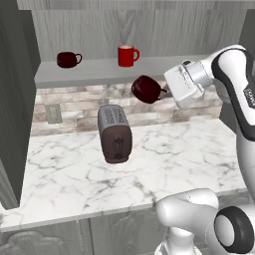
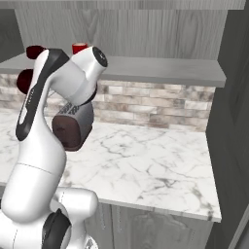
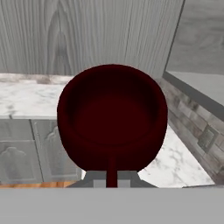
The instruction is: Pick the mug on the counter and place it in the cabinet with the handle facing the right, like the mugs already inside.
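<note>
Currently my jaws (image 1: 163, 91) are clamped on the handle (image 3: 112, 171) of the mug (image 1: 146, 89), carried clear of the bench (image 1: 149, 159), just below the cabinet (image 1: 114, 69) shelf. Pickup complete; placement beside the mugs (image 1: 127, 55), handle right, remains.

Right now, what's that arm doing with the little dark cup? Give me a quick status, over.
Tool shut on the mug by its handle. Mug in the air above the toaster, just below the cabinet shelf. Two mugs already on the shelf, to the left; nothing blocking.
</note>
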Motion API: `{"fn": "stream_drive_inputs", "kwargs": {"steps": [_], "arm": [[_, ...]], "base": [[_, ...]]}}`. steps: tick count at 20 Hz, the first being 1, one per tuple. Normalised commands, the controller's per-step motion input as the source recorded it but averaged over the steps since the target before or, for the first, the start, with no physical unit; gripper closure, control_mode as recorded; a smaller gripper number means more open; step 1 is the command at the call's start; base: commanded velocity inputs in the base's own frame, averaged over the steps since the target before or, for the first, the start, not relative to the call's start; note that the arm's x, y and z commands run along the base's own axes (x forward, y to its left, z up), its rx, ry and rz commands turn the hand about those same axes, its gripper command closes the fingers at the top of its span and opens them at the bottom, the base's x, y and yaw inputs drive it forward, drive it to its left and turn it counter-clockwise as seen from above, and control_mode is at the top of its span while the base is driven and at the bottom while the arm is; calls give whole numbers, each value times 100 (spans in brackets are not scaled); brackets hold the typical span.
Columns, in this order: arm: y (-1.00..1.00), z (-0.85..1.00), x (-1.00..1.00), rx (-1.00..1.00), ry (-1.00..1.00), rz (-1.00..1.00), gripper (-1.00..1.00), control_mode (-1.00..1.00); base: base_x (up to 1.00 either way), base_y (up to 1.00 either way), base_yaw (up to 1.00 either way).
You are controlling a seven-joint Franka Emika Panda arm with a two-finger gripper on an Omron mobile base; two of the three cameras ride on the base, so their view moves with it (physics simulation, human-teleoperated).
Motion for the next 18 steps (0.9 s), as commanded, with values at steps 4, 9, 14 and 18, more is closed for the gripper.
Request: {"fn": "stream_drive_inputs", "kwargs": {"steps": [4, 9, 14, 18], "arm": [[0, 7, 11, 13, -1, 0, 100, -100], [8, 12, 15, 5, 0, 0, 100, -100], [11, 15, 17, 0, 1, 0, 100, -100], [7, 15, 18, 0, 3, 0, 100, -100]], "base": [[0, 0, 0], [0, 0, 0], [0, 0, 0], [0, 0, 0]]}}
